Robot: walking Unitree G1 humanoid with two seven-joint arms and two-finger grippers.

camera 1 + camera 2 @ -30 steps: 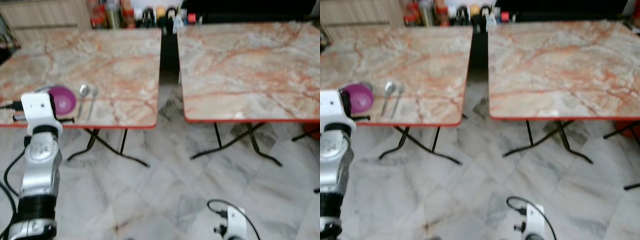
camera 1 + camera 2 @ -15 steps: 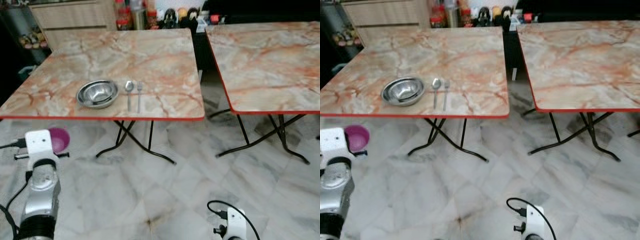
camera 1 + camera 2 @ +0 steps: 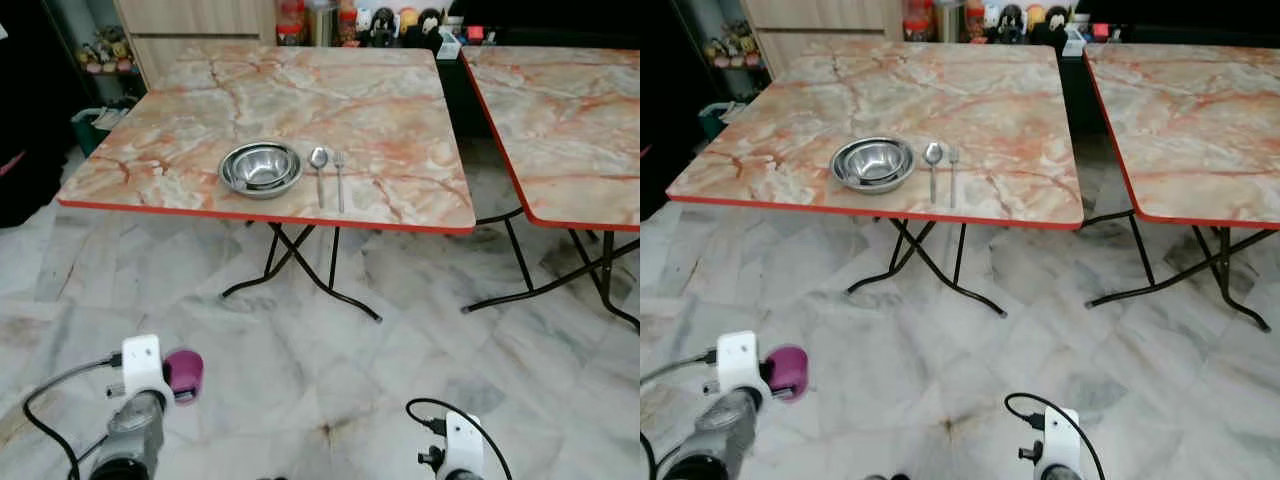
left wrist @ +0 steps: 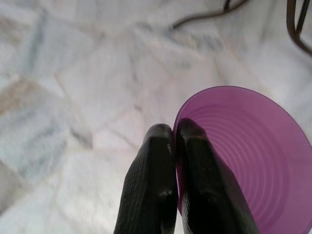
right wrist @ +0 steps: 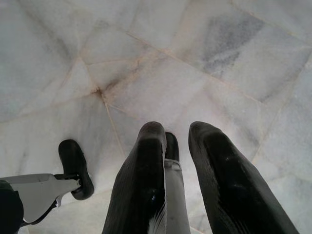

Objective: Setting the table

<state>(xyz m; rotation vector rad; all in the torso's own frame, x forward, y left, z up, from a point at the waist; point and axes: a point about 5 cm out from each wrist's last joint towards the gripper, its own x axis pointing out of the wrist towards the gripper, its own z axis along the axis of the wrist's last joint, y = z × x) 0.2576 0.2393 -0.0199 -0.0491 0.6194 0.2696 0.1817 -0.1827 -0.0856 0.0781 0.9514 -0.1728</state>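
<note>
A steel bowl (image 3: pixel 260 167), a spoon (image 3: pixel 319 170) and a fork (image 3: pixel 339 175) lie side by side near the front edge of the left marble table (image 3: pixel 400 110). My left gripper (image 4: pixel 174 134) hangs low over the floor, shut on the rim of a purple cup (image 4: pixel 243 161), also seen beside the wrist as the purple cup (image 3: pixel 185 372). My right gripper (image 5: pixel 178 131) hangs low over the floor tiles. Its fingers (image 5: pixel 141 185) hold nothing.
A second marble table (image 3: pixel 570 110) stands to the right across a narrow gap. Black folding legs (image 3: pixel 300 270) cross under both tables. Bottles and jars (image 3: pixel 380 20) line the far end, and a wooden cabinet (image 3: pixel 190 20) is at the back left. Marble floor lies between me and the tables.
The camera has swung left and pulled back, so the tables sit further right and away. My left arm has dropped from table height to near the floor, still holding the purple cup.
</note>
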